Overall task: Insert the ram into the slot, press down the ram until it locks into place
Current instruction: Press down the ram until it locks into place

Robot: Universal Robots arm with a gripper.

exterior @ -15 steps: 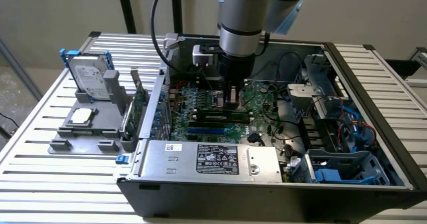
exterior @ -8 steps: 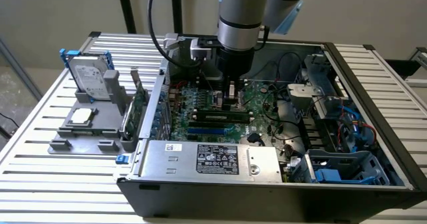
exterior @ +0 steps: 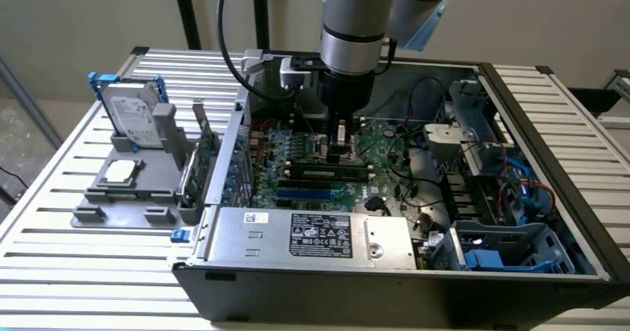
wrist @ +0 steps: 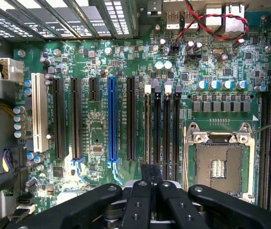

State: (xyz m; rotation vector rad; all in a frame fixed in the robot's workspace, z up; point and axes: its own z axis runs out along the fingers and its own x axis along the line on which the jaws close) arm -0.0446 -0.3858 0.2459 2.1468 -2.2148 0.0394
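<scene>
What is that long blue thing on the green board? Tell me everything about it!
The blue slot is a long, thin connector that looks like bright plastic, with a narrow groove running down its middle. It lies flat on the green board, fixed to it. Nothing is plugged into it. Black slots lie parallel to it on both sides, and a white slot lies further off. One end has a pale blue clip.

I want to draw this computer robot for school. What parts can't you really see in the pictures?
- Exterior view: the bit of the board behind the gripper. The gripper hides it.
- Wrist view: the near ends of the memory slots. The gripper's black body hides them.
- Exterior view: the words on the power supply label. They are too small to read.
- Exterior view: the far right corner of the case. The picture's edge cuts it off.
</scene>
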